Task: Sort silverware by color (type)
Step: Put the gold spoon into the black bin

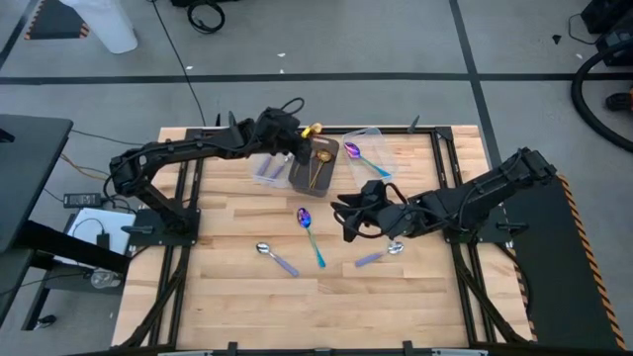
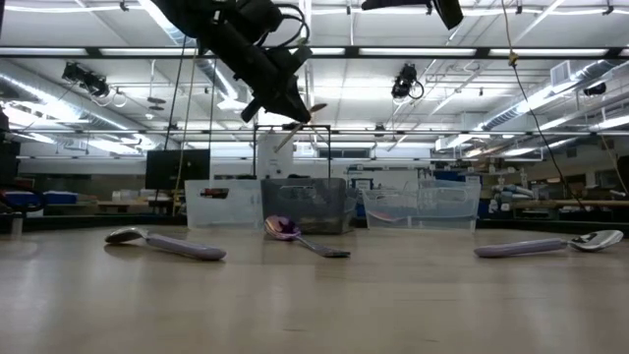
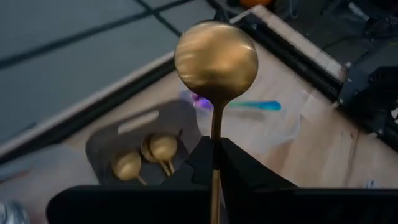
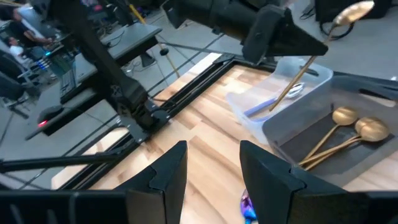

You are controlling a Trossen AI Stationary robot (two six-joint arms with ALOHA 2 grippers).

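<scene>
Gold round-bowled spoon (image 3: 216,62) (smooth, glossy) clamped in left gripper (image 3: 214,163); right gripper (image 4: 213,163) fingers apart.

The table (image 1: 247,297) is of pale wood strips, smooth with a soft sheen. The gold spoon (image 3: 216,62) looks like polished metal – glossy. The dark bin (image 4: 323,134) is matt plastic, the clear bin (image 1: 368,146) transparent plastic. The lavender handles (image 2: 187,247) look matt – the bowls shiny.

Grey floor (image 1: 396,40) with dark seams surrounds the wooden table (image 1: 326,297); ceiling strip lights (image 2: 413,51) glow overhead.
</scene>
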